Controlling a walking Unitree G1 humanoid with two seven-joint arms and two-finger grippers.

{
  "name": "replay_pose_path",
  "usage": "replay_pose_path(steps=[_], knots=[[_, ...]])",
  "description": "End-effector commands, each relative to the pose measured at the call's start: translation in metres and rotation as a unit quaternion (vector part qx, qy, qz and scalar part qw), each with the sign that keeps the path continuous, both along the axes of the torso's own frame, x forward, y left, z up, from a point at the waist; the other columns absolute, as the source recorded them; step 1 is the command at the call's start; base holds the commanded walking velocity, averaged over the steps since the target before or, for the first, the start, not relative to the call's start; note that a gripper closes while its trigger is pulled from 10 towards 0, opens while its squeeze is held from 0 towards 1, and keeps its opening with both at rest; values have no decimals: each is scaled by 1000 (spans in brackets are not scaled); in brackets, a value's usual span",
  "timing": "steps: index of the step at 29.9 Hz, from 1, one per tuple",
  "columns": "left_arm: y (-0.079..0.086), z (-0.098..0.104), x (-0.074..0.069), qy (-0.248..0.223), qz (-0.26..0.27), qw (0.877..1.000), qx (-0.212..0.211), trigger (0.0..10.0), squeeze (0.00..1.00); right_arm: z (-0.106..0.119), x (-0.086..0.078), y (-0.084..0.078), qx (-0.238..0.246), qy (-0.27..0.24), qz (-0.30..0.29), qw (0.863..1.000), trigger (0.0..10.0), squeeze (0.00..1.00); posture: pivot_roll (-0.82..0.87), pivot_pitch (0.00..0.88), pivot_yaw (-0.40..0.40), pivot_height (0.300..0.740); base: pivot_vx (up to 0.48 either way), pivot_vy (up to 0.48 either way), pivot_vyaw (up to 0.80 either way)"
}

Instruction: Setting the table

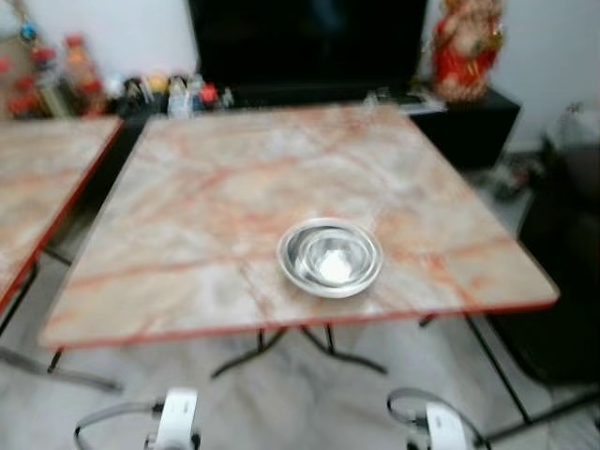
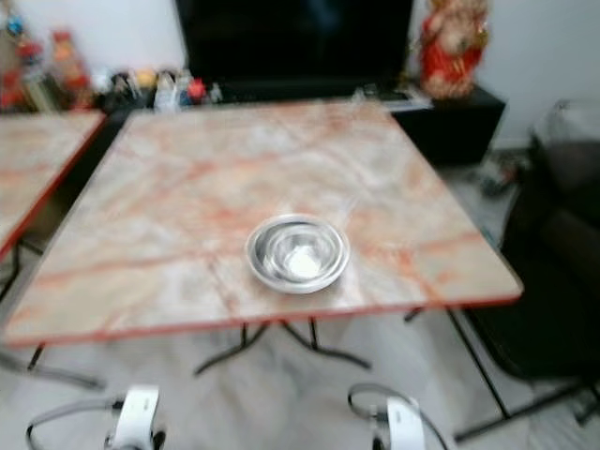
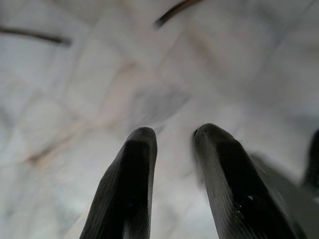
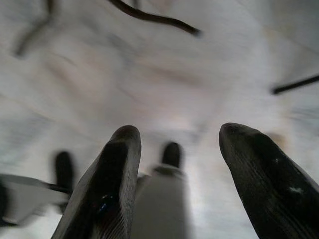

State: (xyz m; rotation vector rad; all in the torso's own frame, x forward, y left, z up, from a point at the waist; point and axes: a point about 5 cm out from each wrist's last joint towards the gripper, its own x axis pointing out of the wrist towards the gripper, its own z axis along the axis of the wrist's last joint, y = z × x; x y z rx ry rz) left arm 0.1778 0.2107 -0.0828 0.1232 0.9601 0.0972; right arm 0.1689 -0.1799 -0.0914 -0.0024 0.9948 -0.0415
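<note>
A stainless steel bowl (image 1: pixel 330 257) is seen upright on the marble-patterned folding table (image 1: pixel 187 206), close to the near red-trimmed edge and somewhat right of centre. A smaller metal bowl can be made out inside it, though the blur leaves this uncertain.

Both arms are held low, below the table edge, with the wrists just visible at the bottom of the head views. The left gripper (image 3: pixel 172 137) is pointed at the pale tiled floor (image 3: pixel 75 89); its two black fingers are parted by a narrow gap and nothing is held between them. The right gripper (image 4: pixel 179 137) is likewise aimed at the floor, its fingers spread wider and also empty.

The bowl is judged to be light, rigid and unbreakable, but polished and slippery, so it may slide across the smooth tabletop if nudged. The thin rolled rim is judged the best place for a hold, one finger inside and one outside, pinched firmly. A grasp across the curved wall would likely slip.
</note>
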Motion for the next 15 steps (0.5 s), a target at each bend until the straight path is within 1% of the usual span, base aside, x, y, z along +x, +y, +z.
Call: replay_pose_path(steps=[1,15], knots=[[-4,2,6,-7,4,1000,-6,10000,0,2,1,-10,-11,-3,-7,1000,10000,0,-5,0,12,740,0,480,0],[-1,1,4,-4,15,1000,-1,10000,0,2,4,-5,-9,-6,-4,1000,10000,0,6,0,12,740,0,480,0]])
